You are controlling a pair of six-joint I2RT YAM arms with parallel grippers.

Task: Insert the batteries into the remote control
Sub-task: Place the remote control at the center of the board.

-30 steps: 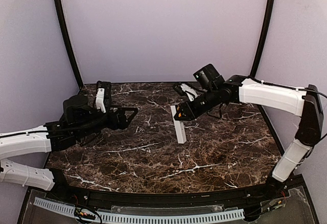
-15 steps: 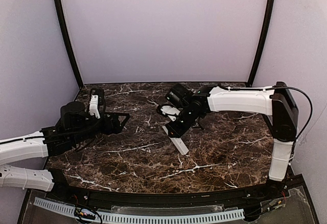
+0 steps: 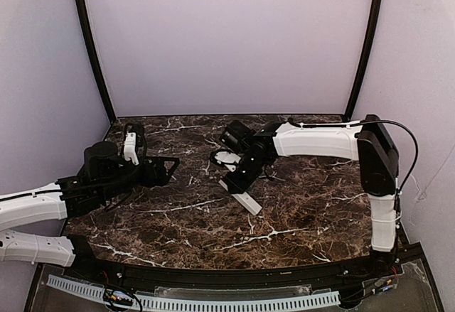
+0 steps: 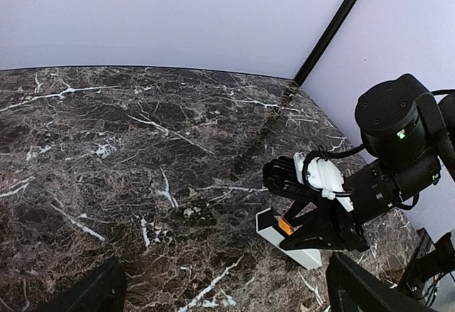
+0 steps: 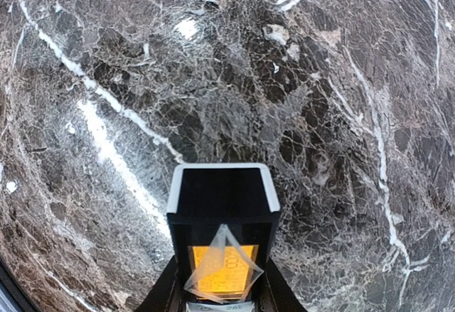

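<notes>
Seemingly right jaws clench the remote control [image 3: 244, 200], left jaws released.

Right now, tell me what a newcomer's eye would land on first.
The right gripper, reaching to mid-table, clamps the white remote control, stark against the dark marble table. In the right wrist view an orange display sits on the remote next to its black end. The left gripper hovers open at the left.
</notes>
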